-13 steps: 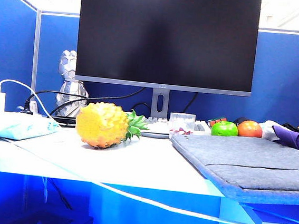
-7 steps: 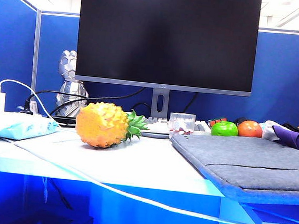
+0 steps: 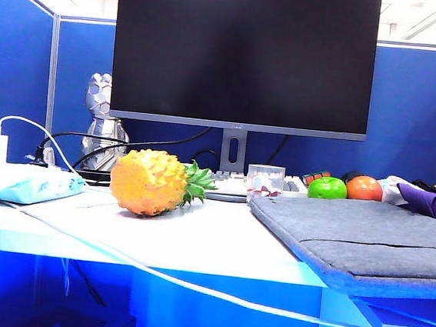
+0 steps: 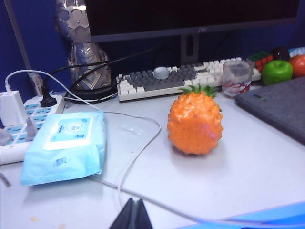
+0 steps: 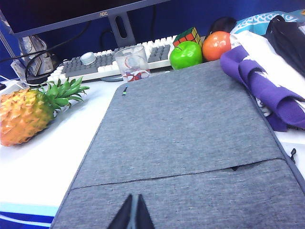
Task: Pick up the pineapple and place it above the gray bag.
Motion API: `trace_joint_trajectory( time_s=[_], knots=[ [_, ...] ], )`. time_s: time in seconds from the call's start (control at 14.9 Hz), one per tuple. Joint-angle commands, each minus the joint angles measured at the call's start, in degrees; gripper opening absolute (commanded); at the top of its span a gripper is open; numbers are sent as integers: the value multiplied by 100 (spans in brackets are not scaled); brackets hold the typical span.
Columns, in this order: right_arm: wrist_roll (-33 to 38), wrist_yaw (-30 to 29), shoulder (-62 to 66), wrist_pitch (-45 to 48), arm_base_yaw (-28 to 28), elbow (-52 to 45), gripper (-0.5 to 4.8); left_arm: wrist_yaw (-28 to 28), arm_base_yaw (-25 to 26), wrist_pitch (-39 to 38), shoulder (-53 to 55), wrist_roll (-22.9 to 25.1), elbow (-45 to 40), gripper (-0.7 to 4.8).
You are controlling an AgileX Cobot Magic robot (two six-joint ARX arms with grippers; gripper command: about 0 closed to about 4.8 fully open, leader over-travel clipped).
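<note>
The pineapple (image 3: 150, 182) served as the landmark: it lay on its side on the white table (image 3: 218, 245), its green leaf crown pointing toward the monitor stand (image 3: 233, 151), and nothing touched it.

Well to the left of the pineapple, a light-blue wipes packet (image 3: 23, 182) lay flat, with a white power strip (image 4: 16, 125) just beyond it and a white cable (image 3: 49, 232) trailing across the table in front of the pineapple. Behind and left of the pineapple stood a silver figurine (image 3: 102, 121). The left gripper (image 4: 134, 215) hung near the table's front edge, in front of the pineapple and well apart from it; its dark fingers were pressed together with nothing between them.

Behind the pineapple ran a white and gray keyboard (image 4: 176, 80) under the dark monitor (image 3: 244, 54). A clear cup (image 5: 132, 62) stood to the right of the pineapple's crown, just at the far corner of the gray bag (image 3: 365, 236).

The gray bag lay flat to the right of the pineapple, apart from it, with bare table between them. The right gripper (image 5: 131, 213) hovered over the bag's near end, fingers closed tight and empty. Beyond the bag, farther right of the pineapple, sat a green fruit (image 5: 186, 55), an orange fruit (image 5: 217, 45) and a puzzle cube (image 5: 187, 35), and a purple cloth (image 5: 267, 90) lay along the bag's right side.
</note>
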Motion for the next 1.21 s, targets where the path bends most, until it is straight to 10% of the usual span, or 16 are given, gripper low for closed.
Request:
trace_joint_trajectory(
  time_s=[0.07,0.27,0.34,0.4,0.6,0.94,1.21],
  knots=[
    [669,-542,2,651,0,-52,55,396,2,50,2,-422,396,63],
    [1443,-1073,2,2116,2,-50,91,-238,2,-271,339,-321,1543,179],
    [1488,-1023,2,2430,0,-46,92,-232,2,-350,990,-326,2302,334],
    [1486,-1025,2,2520,-7,-42,113,-17,2,-861,1851,-321,3206,355],
    [1493,-1027,2,2518,-4,-39,339,656,2,-2804,4474,114,5897,461],
    [1545,-1268,2,2555,2,-28,360,686,2,-5694,8240,885,10555,479],
    [1617,-1294,2,2505,2,-31,436,970,-35,-6295,9606,798,12048,479]
  ],
)
